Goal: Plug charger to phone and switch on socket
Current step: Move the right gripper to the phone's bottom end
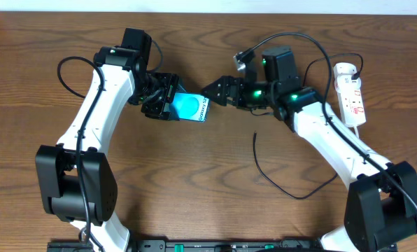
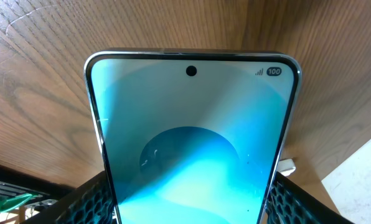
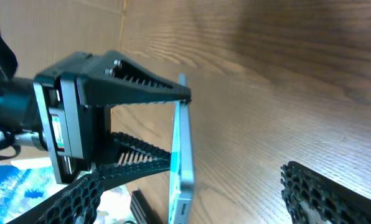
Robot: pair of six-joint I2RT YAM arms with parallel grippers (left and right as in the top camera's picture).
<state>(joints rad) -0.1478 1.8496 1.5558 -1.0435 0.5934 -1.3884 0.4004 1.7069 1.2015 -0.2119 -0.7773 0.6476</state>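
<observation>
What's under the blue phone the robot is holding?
Mostly the wooden table shows around the phone. The left arm's fingers clamp its two sides. Whatever lies directly beneath is hidden by the phone itself.

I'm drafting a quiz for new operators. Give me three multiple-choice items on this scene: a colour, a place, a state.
1. The phone has a screen that is: A) teal-blue; B) red; C) black.
2. The socket lies: A) on the phone; B) under the phone; C) beside the right arm.
3. The charger is: A) plugged into the phone; B) loose on the table; C) coiled on the socket.
Answers: A, the screen glows teal; C, the white strip sits by that arm; B, its tip lies free, apart from the phone.
</observation>
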